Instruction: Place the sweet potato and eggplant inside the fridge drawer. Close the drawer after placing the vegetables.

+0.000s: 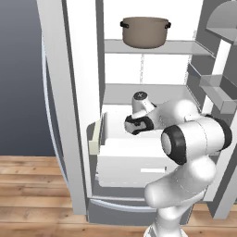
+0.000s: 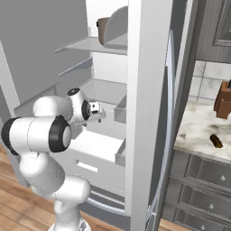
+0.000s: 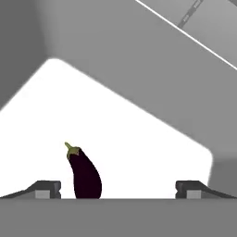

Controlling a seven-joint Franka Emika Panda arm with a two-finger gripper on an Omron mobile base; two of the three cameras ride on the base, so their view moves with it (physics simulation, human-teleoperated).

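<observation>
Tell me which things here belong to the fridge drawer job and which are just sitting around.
Part of the job:
- eggplant, lying in the drawer between the open pincer tips
- fridge drawer, pulled out
- sweet potato, on the counter outside the fridge

Just lying about:
- pot on the upper fridge shelf
- brown block on the counter

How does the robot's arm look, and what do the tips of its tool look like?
The arm is glossy white, built of rounded, bulbous segments joined by dark black rings. One round end cap near the wrist is dark grey with a small pale cross mark. No loose cables show. In the hand view the tool ends in two small, flat, dark grey fingertips with lighter grey pads.
</observation>
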